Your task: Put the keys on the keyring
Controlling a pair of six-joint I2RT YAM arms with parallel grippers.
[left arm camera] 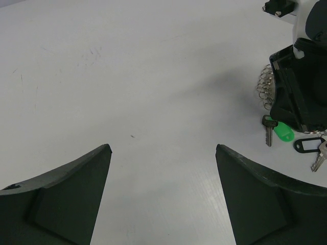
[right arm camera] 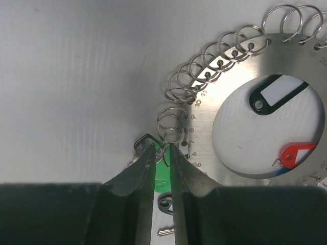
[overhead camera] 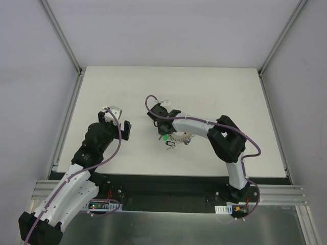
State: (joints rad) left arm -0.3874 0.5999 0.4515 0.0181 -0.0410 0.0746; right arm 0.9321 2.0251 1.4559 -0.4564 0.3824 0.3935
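Just right of centre in the overhead view, the keyring [overhead camera: 183, 138] lies flat on the white tabletop [overhead camera: 127, 87]. It is a silvery plate ring with a wide round hole and a row of small split rings [right arm camera: 204, 66] threaded along its rim.

At its left edge lies the green-tagged key [right arm camera: 162, 171]. In the right wrist view the green tag shows in the slit between the fingers of the right claw [right arm camera: 162, 150], and the key's dark head pokes out just left of the left finger. That claw stands narrow, with only a slim gap between its tips. The tips sit at the lowest split ring of the row, right against the keyring's rim. Whether they pinch the ring or the key I cannot tell.

Through the keyring's hole I see a black tag [right arm camera: 278, 94] with a white label in the upper part, and a red tag [right arm camera: 296, 153] at the lower right. A second black tag [right arm camera: 166, 201] shows lower in the slit, below the green one.

Well apart, left of centre in the overhead view, the left claw [left arm camera: 163, 148] hangs over bare tabletop, spread wide with nothing between its fingers.
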